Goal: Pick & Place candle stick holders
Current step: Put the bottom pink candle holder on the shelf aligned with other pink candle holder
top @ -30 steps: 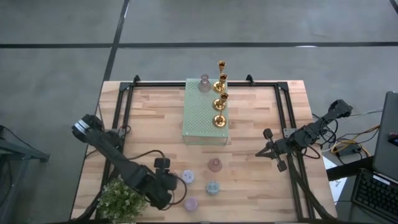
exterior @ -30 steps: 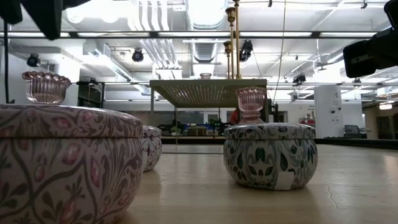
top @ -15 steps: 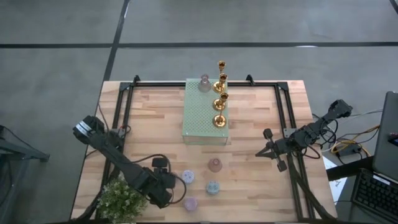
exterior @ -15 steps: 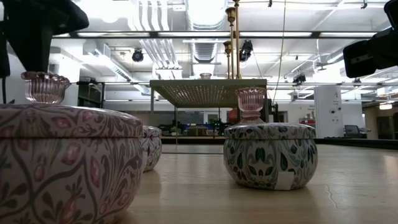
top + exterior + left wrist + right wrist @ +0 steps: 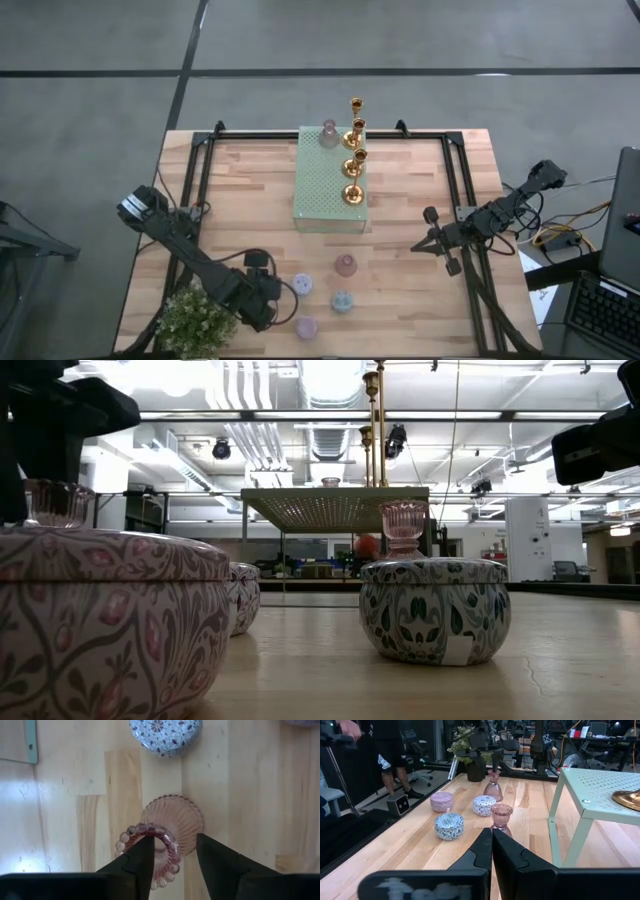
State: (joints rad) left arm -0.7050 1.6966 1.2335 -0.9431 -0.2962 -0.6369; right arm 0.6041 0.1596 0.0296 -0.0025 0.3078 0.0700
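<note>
A pink glass candle stick holder [image 5: 172, 822] with a beaded cup rim [image 5: 167, 845] stands on its round base at the table's near left, hidden under my left gripper [image 5: 268, 300] in the high view. My left gripper [image 5: 175, 840] is open and points down over it, one finger over the cup's mouth and the other outside the rim. A second pink holder [image 5: 345, 265] stands on the table nearby. Several gold holders [image 5: 352, 160] and one glass holder [image 5: 328, 133] stand on the pale green block [image 5: 320, 190]. My right gripper [image 5: 491, 837] waits shut at the right edge. My left gripper comes at the pink holder's cup from above, pointing down. One finger [image 5: 142, 855] overlaps the cup's mouth and the other [image 5: 215, 860] stands outside the rim. The holder stands upright on its base on the table. Whether a finger touches the rim, I cannot tell.
Three squat round patterned tins [image 5: 302, 285], [image 5: 342, 300], [image 5: 306, 326] lie close around the left gripper. A leafy potted plant [image 5: 195, 320] stands at the near left corner. Bare wood lies between the tins and the green block.
My left gripper has come down onto the pink holder at the near left, so that its fingers now stand level with the cup. In the low view the cup has shifted a little sideways.
</note>
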